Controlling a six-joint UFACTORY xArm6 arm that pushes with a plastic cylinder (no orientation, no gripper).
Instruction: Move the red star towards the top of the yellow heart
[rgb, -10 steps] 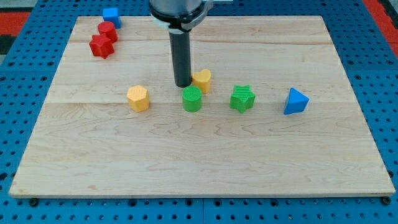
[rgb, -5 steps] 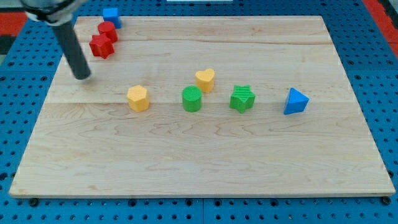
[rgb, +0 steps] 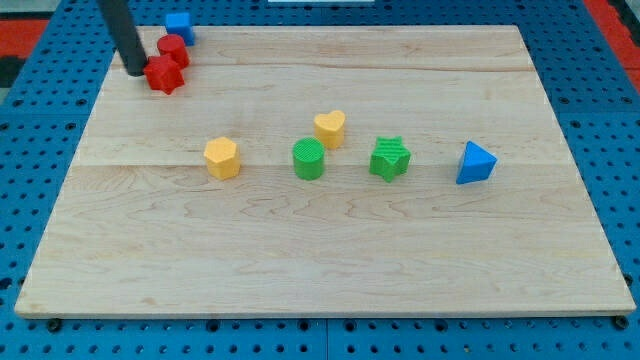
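Note:
The red star (rgb: 164, 75) lies near the board's top left corner. My tip (rgb: 134, 70) stands just to its left, touching or almost touching it. The yellow heart (rgb: 329, 128) sits near the middle of the board, far to the right of the star and a little lower. The dark rod rises from the tip to the view's top edge.
A red block (rgb: 174, 50) and a blue block (rgb: 179, 26) lie just above the star. A yellow hexagon (rgb: 222, 157), a green cylinder (rgb: 309, 159), a green star (rgb: 389, 158) and a blue triangle (rgb: 475, 163) form a row below the heart. The wooden board (rgb: 330, 260) lies on a blue pegboard.
My tip moved from beside the yellow heart far left to the board's left edge, then up to the red star's left side. The yellow heart has moved slightly to the right; no other block has visibly moved.

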